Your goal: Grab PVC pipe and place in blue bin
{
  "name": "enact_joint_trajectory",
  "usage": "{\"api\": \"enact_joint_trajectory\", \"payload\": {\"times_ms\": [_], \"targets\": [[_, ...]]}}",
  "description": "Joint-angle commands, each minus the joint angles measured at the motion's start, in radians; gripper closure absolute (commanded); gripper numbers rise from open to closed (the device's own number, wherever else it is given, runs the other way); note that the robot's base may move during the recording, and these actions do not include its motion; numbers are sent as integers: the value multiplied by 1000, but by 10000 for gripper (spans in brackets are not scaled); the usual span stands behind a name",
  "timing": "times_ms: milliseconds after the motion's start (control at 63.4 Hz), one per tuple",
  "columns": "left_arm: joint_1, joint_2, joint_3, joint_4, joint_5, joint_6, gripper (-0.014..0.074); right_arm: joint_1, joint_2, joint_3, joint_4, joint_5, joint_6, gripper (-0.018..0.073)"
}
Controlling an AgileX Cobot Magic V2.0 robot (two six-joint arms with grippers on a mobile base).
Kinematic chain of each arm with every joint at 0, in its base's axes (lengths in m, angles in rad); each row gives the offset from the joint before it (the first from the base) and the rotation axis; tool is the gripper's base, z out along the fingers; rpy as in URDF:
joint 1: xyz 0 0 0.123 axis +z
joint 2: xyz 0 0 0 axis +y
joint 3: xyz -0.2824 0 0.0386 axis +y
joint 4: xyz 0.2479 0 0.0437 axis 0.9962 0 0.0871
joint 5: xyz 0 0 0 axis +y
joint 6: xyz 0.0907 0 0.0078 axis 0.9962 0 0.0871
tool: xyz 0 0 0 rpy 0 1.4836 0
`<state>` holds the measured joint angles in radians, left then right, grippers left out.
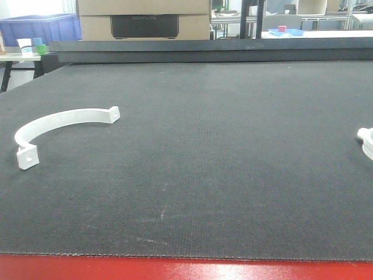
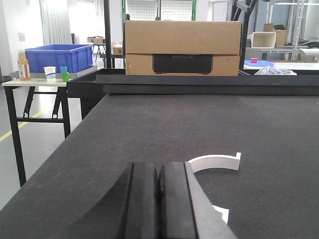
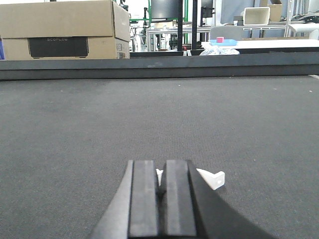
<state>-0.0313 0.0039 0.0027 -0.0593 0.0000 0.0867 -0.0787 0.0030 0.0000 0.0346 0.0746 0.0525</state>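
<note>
The PVC pipe (image 1: 64, 121), a thin white half-ring with a holed tab at each end, lies on the dark mat at the left. In the left wrist view the PVC pipe (image 2: 215, 162) lies just beyond and to the right of my left gripper (image 2: 159, 167). That gripper is shut and empty, and its fingers hide part of the arc. The blue bin (image 2: 57, 56) stands on a side table off the mat's far left corner. It also shows in the front view (image 1: 41, 26). My right gripper (image 3: 162, 164) is shut and empty. Neither gripper shows in the front view.
A second white curved piece (image 1: 366, 142) with a holed tab (image 3: 214, 179) lies at the front view's right edge, just behind my right fingers. A cardboard box (image 2: 182, 47) stands beyond the mat's raised far edge (image 1: 210, 51). Cups and a bottle (image 2: 23, 65) stand beside the bin.
</note>
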Motion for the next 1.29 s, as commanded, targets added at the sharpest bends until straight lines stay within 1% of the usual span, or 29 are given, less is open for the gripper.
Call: {"api": "enact_joint_trajectory", "payload": {"times_ms": [0,883,978,1057,1167,1278], "targets": [[-2,-4,-3,2,-18,5,708,-7,-3,0,-8,-23,0,728],[-2,-4,-3,2,-18,5,708,-7,-3,0,-10,-33,0,728],[-2,-4,-3,2,-26,5,708,-7,-3,0,-10,-75,0,728],[-2,-4,-3,2,-38,5,708,-7,-3,0,-10,-43,0,728],[-2,-4,-66,2,20,5,708,-7,-3,-80,-10,33,0,728],[-2,-4,-194,2,130,5,708,-7,-3,-191,-10,73,0,728]]}}
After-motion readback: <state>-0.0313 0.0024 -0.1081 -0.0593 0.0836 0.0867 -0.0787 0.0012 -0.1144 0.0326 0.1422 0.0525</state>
